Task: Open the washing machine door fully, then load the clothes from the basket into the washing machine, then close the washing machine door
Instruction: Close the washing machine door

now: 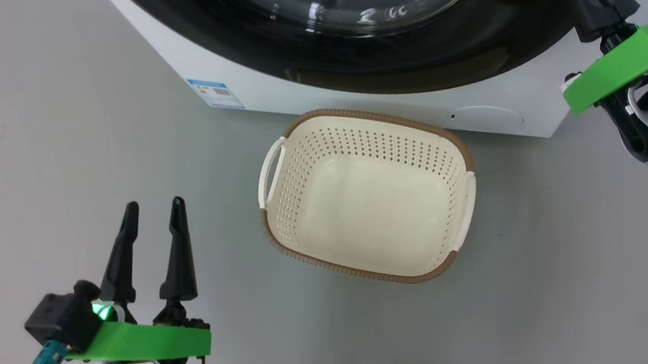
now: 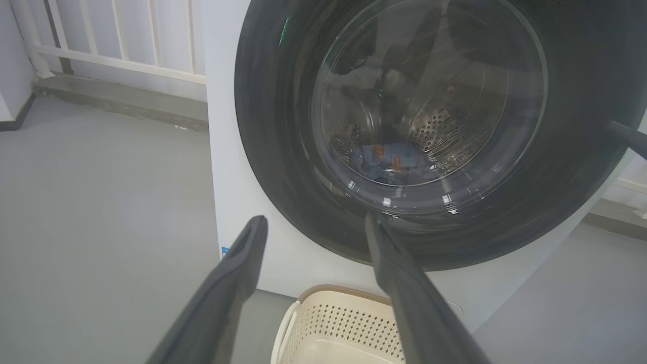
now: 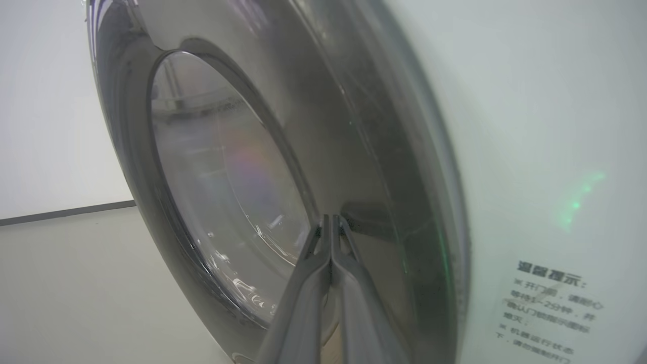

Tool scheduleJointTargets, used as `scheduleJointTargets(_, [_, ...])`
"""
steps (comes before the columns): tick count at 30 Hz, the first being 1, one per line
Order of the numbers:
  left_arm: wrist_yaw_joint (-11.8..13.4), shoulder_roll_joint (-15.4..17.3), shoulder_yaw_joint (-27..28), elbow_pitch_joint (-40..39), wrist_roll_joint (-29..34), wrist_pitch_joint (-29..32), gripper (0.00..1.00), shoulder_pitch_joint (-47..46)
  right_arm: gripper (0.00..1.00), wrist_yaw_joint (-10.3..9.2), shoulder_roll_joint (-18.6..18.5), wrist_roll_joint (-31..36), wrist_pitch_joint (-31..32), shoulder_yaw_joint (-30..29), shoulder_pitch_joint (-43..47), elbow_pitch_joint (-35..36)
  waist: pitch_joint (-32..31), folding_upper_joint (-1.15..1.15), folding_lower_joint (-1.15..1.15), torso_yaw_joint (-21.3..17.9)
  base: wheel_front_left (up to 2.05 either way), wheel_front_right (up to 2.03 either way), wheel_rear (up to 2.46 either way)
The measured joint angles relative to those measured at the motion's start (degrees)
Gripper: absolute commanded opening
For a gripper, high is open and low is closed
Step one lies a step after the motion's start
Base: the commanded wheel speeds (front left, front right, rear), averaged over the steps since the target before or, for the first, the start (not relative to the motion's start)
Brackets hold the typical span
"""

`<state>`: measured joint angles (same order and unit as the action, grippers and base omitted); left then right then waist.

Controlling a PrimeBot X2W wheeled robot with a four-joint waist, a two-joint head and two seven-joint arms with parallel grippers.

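Blue label sticker (image 1: 214,92) marks the washing machine (image 1: 281,95); left end effector (image 1: 154,204) released before it, right end effector (image 3: 331,218) clenched against its door (image 3: 384,151) rim.

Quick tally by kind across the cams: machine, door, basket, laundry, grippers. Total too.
washing machine: 1
washing machine door: 1
basket: 1, nothing in it
clothes: 1 blue-and-orange heap behind the glass; separate pieces cannot be told
grippers: 2, left gripper open, right gripper shut
Total: 6
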<state>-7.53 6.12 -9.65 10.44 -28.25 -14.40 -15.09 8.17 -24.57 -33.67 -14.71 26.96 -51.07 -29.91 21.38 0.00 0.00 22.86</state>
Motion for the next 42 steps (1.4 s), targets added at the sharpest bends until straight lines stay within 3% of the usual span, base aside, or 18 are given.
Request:
scheduleJointTargets(1, [0.0, 0.1, 0.0, 0.2, 0.0, 0.0, 1.0, 0.0, 0.0, -0.21, 0.0, 0.0, 0.0, 0.0, 0.4, 0.1, -0.3, 0.0, 0.0, -0.2, 0.0, 0.0, 0.0])
scheduleJointTargets(2, [0.0, 0.2, -0.1, 0.3, 0.0, 0.0, 1.0, 0.0, 0.07, -0.25, 0.0, 0.0, 0.0, -0.2, 0.9, 0.3, -0.7, 0.0, 0.0, -0.5, 0.0, 0.0, 0.0])
scheduleJointTargets(3, [0.0, 0.3, -0.2, 0.5, 0.0, 0.0, 1.0, 0.0, 0.24, -0.26, 0.0, 0.0, 0.0, -0.4, 1.5, 0.5, -1.1, 0.0, 0.0, -0.7, 0.0, 0.0, 0.0])
scheduleJointTargets(4, [0.0, 0.3, -0.3, 0.6, 0.0, 0.0, 1.0, 0.0, 0.24, -0.26, 0.0, 0.0, 0.0, -0.6, 2.2, 0.9, -1.5, 0.0, 0.0, -0.9, 0.0, 0.0, 0.0])
scheduleJointTargets(5, [0.0, 0.3, -0.3, 0.6, 0.0, 0.0, 1.0, 0.0, 0.45, -0.26, 0.0, 0.0, 0.0, -0.6, 2.2, 0.9, -1.5, 0.0, 0.0, -0.9, 0.0, 0.0, 0.0])
scheduleJointTargets(6, [0.0, 0.5, -0.4, 0.9, 0.0, 0.0, 1.0, 0.1, 0.87, -0.26, 0.3, 0.0, 0.0, -0.8, 3.7, 1.7, -2.5, 0.0, 0.0, -1.4, 0.0, 0.0, 0.0])
scheduleJointTargets(7, [0.0, 0.5, -0.4, 0.9, 0.0, 0.0, 1.0, 0.1, 1.0, -0.26, 0.3, 0.0, 0.0, -0.8, 3.7, 1.7, -2.5, 0.0, 0.0, -1.4, 0.0, 0.0, 0.0])
scheduleJointTargets(24, [0.0, 3.6, -1.2, 2.6, 0.0, 0.0, 1.0, 3.5, 1.0, -0.26, 5.0, -0.4, 0.0, -4.1, 20.0, 9.3, -12.0, 0.0, 0.0, -8.2, 0.0, 0.0, 0.0])
scheduleJointTargets(42, [0.0, 4.5, 1.5, 1.1, -1.4, 0.0, 1.0, 8.9, 1.0, -0.26, 7.1, 1.2, 0.0, -10.9, 35.4, 14.9, -19.5, 0.0, 0.0, -19.4, 0.0, 0.0, 0.0])
